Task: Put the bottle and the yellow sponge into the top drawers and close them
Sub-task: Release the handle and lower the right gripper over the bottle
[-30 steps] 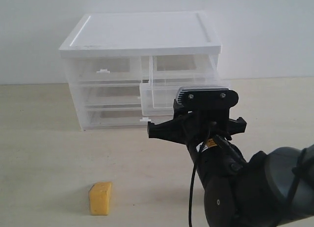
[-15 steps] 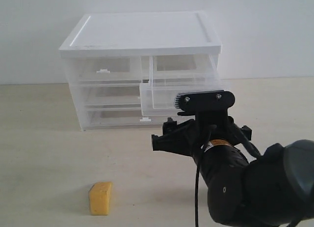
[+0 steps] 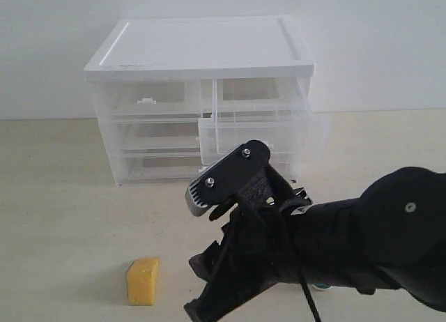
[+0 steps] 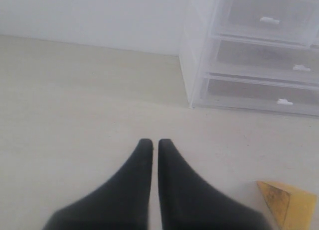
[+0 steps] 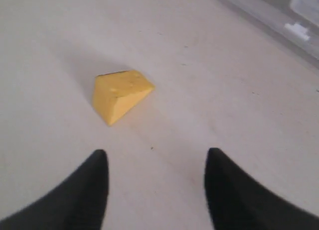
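backdrop: pale beige tabletop [image 3: 56, 196] ran up to a plain white wall [image 3: 376, 43].
cabinet [image 3: 202, 47]: white-topped, sat at 12 o'clock in the exterior view, clear drawer fronts facing the camera.
right top drawer [image 3: 261, 130]: out it stood, pulled forward from the cabinet face.
left top drawer [image 3: 148, 97]: sat flush, small white handle showing.
yellow sponge [image 3: 142, 281]: lay on bare tabletop at 7 o'clock in the exterior view, well apart from the cabinet, nothing touching it.
right gripper [image 5: 157, 182]: hovered low, fingers spread wide and empty; the sponge lay near, ahead of the tips, at its 9 o'clock in the exterior view.
left gripper [image 4: 155, 146]: fingers pressed together, nothing between them, sponge near.
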Tool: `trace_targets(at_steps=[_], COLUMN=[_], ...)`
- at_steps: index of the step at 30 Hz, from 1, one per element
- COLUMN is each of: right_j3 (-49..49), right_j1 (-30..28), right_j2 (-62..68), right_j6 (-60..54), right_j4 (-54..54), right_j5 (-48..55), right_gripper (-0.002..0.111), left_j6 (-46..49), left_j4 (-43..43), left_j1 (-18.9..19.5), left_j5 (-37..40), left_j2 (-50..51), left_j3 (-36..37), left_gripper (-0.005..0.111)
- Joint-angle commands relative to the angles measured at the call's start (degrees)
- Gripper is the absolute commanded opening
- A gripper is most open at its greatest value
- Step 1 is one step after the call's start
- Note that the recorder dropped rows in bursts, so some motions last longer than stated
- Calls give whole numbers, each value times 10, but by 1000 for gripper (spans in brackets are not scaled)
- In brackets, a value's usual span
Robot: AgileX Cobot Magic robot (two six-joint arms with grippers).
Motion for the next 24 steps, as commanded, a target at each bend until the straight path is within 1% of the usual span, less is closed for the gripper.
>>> trace_targets(at_steps=[1,2,4,6,11,13,14,16,18,21,24], right_j3=[3,1,-5,-19,-95,-136,-149,-169,-172,-170,-170], right_j1=[-1,-1,-5,-18,-64,-78,-83,-99,-130,-191,-244], right_j2=[-15,-18,-21,-22,-22,-22,-22,-22,-24,-24,-24], right_j6=[-42,-40,-21,29,306,377,396,403,403,403,431], right_j4=[-20,-37,-73,-135,-417,-498,-522,-560,-569,-560,-520], right_j5=[76,107,163,244,429,500,534,576,581,577,559], right_gripper=[8,0,2,1,1,1,1,1,1,1,1], left_j6=[-2,-2,-2,-2,-2,-2,-2,-2,-2,-2,-2], left_j4=[-7,-7,-7,-7,-7,-7,-7,-7,-7,-7,-7], left_j1=[2,2,2,2,2,2,2,2,2,2,2], left_j5=[-6,-6,-6,-6,-6,-6,-6,-6,-6,-6,-6], left_j2=[-2,-2,-2,-2,-2,-2,-2,-2,-2,-2,-2], left_j3=[2,2,2,2,2,2,2,2,2,2,2], left_gripper=[4,4,4,4,4,4,4,4,4,4,4])
